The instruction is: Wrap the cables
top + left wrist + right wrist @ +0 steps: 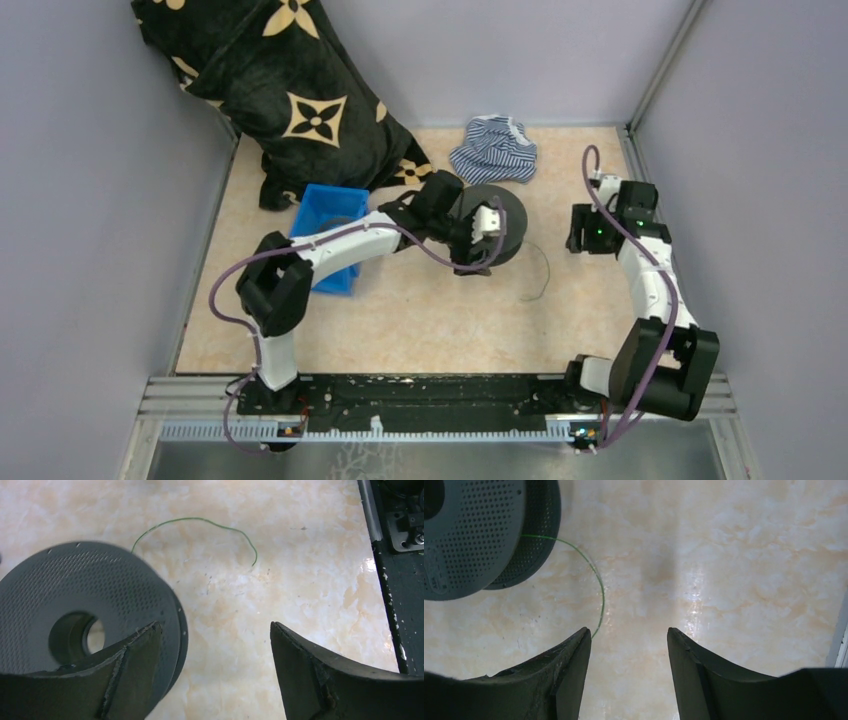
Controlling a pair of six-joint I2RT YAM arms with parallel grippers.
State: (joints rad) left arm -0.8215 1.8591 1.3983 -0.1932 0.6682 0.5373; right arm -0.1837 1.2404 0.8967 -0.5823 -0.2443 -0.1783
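Observation:
The cable (543, 272) is a thin greenish wire trailing in an arc from the black round spool (497, 222) onto the floor at its right. In the left wrist view the cable (200, 521) curves beyond the spool (75, 595). My left gripper (472, 250) hovers at the spool's near edge, open and empty (215, 627), its left finger over the spool's rim. My right gripper (580, 235) is to the right of the spool, open and empty (626, 630). The cable's free end (596, 625) lies just beside its left fingertip; the spool (469, 535) is at upper left.
A blue bin (330, 235) stands left of the spool under the left arm. A black patterned cushion (290, 90) fills the back left, and a striped cloth (493, 150) lies behind the spool. Grey walls enclose the floor; a black rail (430, 395) runs along the near edge.

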